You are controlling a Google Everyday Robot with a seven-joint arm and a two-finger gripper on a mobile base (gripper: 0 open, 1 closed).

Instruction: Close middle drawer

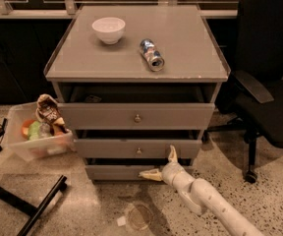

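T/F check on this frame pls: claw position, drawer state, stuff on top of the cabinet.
1. The claw is low in front of the cabinet, right of the middle drawer knob. True.
2. The can stands upright. False: it lies on its side on the cabinet.
3. The middle drawer is shut flush. False: it sticks partly out.
4. The white bowl sits left of the can. True.
5. The claw grips the knob. False: the claw is open and the knob is bare.

dim, warm | sheen on cabinet top [181,38], perhaps overhead | tool [160,164] pale, by middle drawer [107,149]
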